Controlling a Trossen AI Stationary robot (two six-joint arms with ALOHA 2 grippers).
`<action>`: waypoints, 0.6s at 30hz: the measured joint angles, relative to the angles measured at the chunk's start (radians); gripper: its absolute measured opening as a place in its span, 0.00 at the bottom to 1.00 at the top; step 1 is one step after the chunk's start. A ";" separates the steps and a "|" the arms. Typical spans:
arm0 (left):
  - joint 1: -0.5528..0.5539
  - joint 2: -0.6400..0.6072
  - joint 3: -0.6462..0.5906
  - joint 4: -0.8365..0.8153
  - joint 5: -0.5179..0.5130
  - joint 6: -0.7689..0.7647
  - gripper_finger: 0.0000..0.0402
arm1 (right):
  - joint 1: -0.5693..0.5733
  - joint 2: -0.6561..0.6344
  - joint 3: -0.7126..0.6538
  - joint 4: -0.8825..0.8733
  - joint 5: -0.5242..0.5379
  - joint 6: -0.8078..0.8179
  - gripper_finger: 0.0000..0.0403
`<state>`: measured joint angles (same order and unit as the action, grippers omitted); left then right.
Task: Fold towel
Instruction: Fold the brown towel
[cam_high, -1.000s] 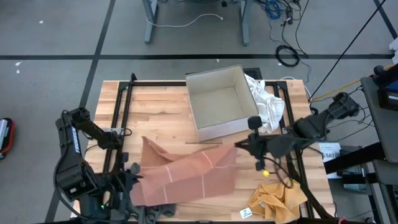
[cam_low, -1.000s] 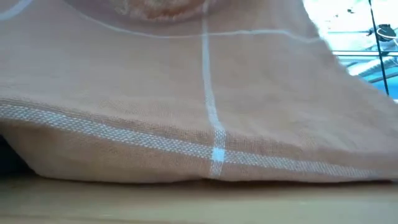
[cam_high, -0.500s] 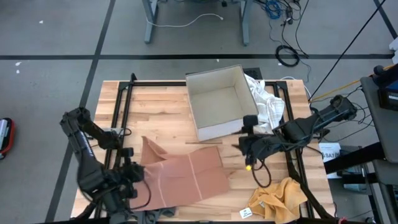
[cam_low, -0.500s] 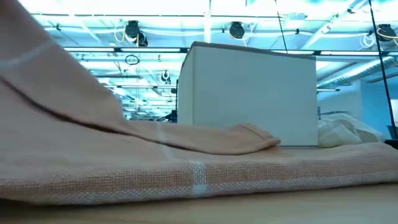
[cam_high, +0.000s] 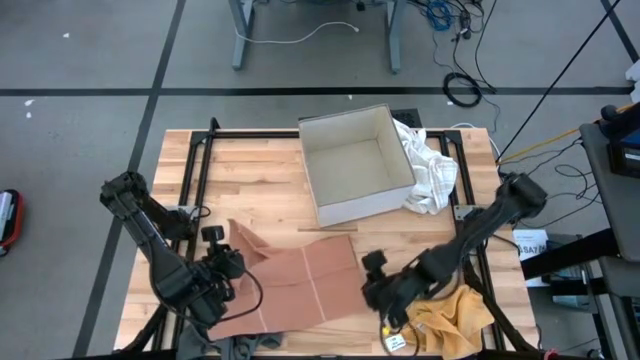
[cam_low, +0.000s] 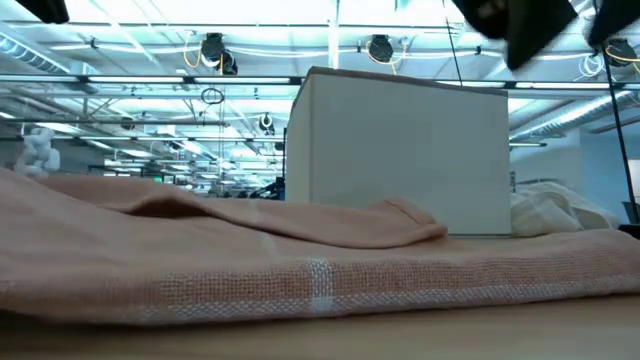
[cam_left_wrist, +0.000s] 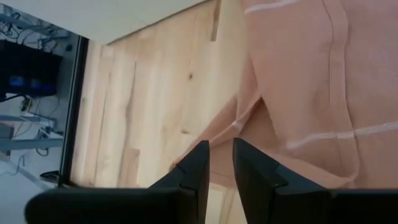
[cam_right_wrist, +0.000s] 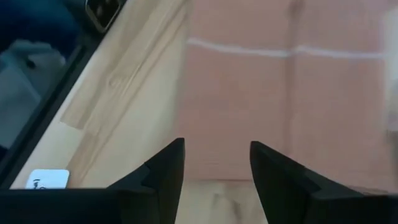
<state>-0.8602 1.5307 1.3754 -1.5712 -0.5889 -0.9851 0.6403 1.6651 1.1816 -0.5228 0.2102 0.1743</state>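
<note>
The salmon towel (cam_high: 295, 285) with thin white stripes lies spread on the wooden table (cam_high: 250, 170), with a flap folded over at its far left corner (cam_high: 242, 238). In the low view the towel (cam_low: 300, 270) fills the foreground. My left gripper (cam_high: 228, 265) hovers over the towel's left edge (cam_left_wrist: 242, 118), its fingers (cam_left_wrist: 199, 165) slightly open with nothing between them. My right gripper (cam_high: 368, 290) stands open just off the towel's right edge (cam_right_wrist: 273, 112), and its fingers (cam_right_wrist: 168, 165) are partly apart.
An open white box (cam_high: 355, 165) stands at the far middle, showing as a white wall (cam_low: 400, 150) behind the towel. A crumpled white cloth (cam_high: 430, 165) lies to its right. A yellow cloth (cam_high: 450, 320) lies at the near right corner. Black rails (cam_high: 190, 170) frame the table.
The towel, held up between both grippers a second ago, has fallen and now lies spread on the table. My right gripper has let go of its far right corner and gone down toward the near edge. My left gripper has sunk and swung a little toward the towel.
</note>
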 joint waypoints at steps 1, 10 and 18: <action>0.002 0.000 0.000 0.000 0.004 0.001 0.19 | 0.005 0.028 0.000 0.018 -0.009 0.001 0.41; 0.002 0.000 0.000 0.040 0.024 0.011 0.20 | 0.016 0.188 0.000 0.138 -0.056 0.006 0.39; 0.002 0.000 0.000 0.236 0.027 0.141 0.20 | 0.014 0.243 0.000 0.160 -0.055 -0.002 0.39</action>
<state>-0.8585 1.5307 1.3754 -1.3350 -0.5616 -0.8446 0.6544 1.9080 1.1816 -0.3626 0.1551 0.1722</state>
